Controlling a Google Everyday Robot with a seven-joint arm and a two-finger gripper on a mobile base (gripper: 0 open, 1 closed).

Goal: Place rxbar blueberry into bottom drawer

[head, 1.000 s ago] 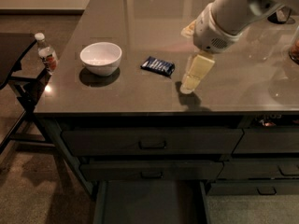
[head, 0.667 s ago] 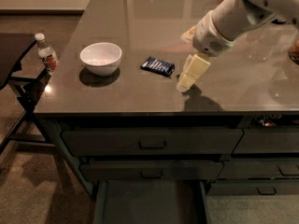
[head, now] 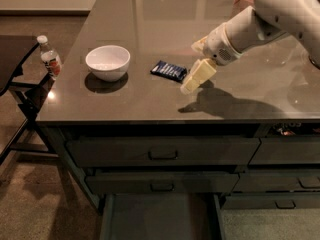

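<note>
Tool (head: 192, 67) on the white arm hangs low over the counter (head: 150, 19), cream fingers (head: 196, 78) spread, just right of the rxbar blueberry (head: 169, 70), which lies flat near a white bowl (head: 107, 61). Below, the bottom drawer (head: 160, 219) stands pulled open.

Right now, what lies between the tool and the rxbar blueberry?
In the camera view, only bare countertop separates the tool, low above it, from the rxbar blueberry nearby.
</note>
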